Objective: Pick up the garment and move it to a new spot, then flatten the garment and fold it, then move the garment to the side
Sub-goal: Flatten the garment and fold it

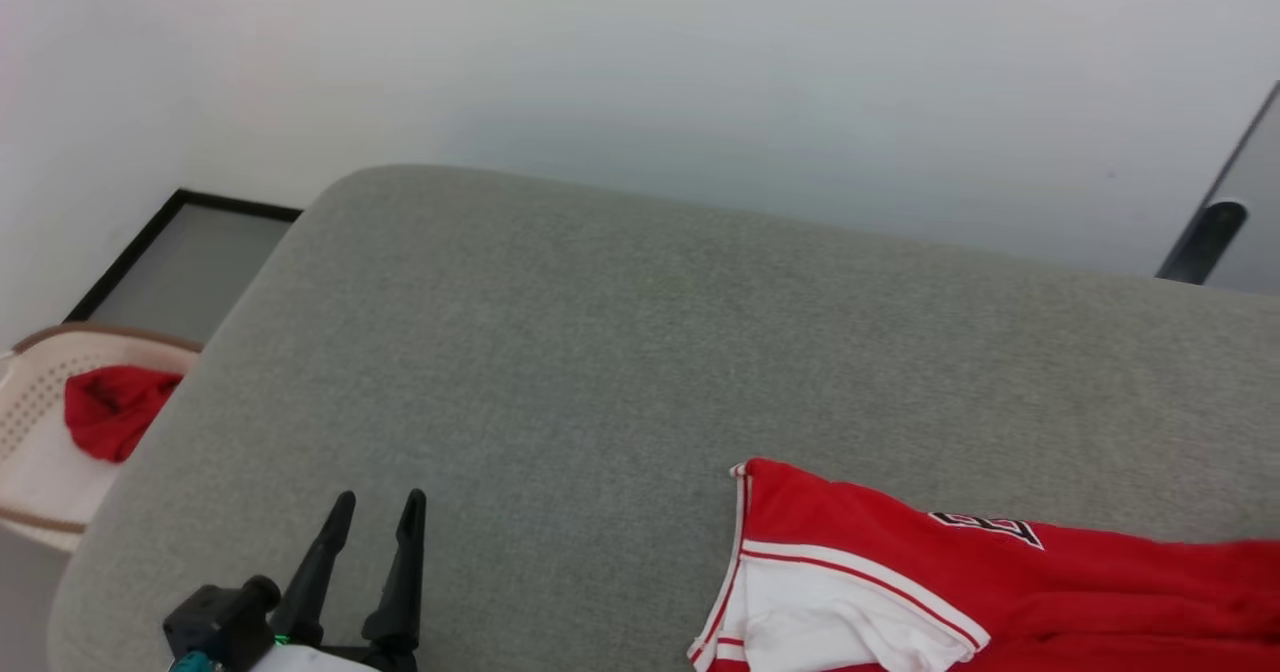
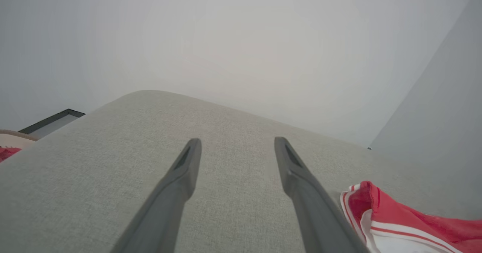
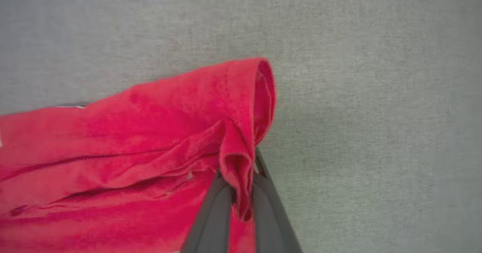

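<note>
The grey tabletop [image 1: 600, 352] lies bare ahead of your left pincer [image 1: 380, 502], right across to the far edge, where the white wall [image 1: 640, 52] closes it off. The garment [image 1: 1100, 592] covers the near right, bunched around your right pincer [image 3: 241, 181]. A basket [image 1: 25, 402] stands just off the left edge.

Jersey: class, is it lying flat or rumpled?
Rumpled: the jersey shows deep creases, and a fold is pinched between the right gripper's shut jaws.

The grey fabric surface [image 1: 600, 352] carries the red-and-white garment [image 1: 1100, 592], lying rumpled toward its right.
</note>
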{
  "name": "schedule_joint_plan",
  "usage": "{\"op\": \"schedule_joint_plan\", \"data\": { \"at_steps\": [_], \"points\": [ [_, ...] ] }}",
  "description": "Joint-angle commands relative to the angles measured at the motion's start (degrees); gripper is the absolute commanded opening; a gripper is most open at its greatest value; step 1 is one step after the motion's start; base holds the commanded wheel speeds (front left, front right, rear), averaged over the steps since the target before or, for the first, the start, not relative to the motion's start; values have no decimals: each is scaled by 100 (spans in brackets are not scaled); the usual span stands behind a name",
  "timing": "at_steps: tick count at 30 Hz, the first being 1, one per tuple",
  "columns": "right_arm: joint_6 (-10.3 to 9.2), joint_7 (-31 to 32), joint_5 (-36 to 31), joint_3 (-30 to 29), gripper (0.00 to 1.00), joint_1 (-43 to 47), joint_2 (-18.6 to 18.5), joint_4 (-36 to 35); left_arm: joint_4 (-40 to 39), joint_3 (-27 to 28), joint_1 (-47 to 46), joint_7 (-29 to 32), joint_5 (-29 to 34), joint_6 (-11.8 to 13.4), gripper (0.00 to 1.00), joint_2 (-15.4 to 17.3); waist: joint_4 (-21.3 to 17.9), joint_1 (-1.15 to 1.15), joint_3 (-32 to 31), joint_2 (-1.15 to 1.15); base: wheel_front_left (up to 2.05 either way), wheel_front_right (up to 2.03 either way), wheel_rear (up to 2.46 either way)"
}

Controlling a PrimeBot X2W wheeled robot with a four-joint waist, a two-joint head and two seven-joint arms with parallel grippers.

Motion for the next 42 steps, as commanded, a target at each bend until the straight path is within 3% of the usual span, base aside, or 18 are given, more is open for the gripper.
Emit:
{"op": "schedule_joint_plan", "data": {
  "at_steps": [1, 9, 14, 20, 29, 42],
  "points": [
    [-6, 51, 127, -14, 0, 15, 123, -97, 11, 18, 53, 3, -29, 2, 100, 27, -114, 0, -113, 0, 0, 0, 0],
    [-6, 629, 984, -21, 0, 506, 589, -1742, 60, 40, 130, 3, -195, 2, 100, 36, -303, 0, -215, 0, 0, 0, 0],
    [-6, 831, 1054, 68, 0, 691, 1058, -2592, 101, 9, 60, 3, -263, 2, 100, -19, -264, 0, -225, 0, 0, 0, 0],
    [-6, 889, 812, 279, 0, 685, 1767, -3133, 172, -88, -24, 3, -291, 2, 100, -44, -46, 0, -204, 0, 0, 0, 0],
    [-6, 710, 438, 808, 0, 370, 2704, -3023, 264, -181, -160, 3, -316, 2, 100, -127, 320, 0, -117, 0, 0, 0, 0],
    [-6, 6, -39, 1357, 0, -242, 3260, -2060, 425, -323, -374, 3, -385, 2, 100, -243, 657, 0, 27, 0, 0, 0, 0]
  ]
}}
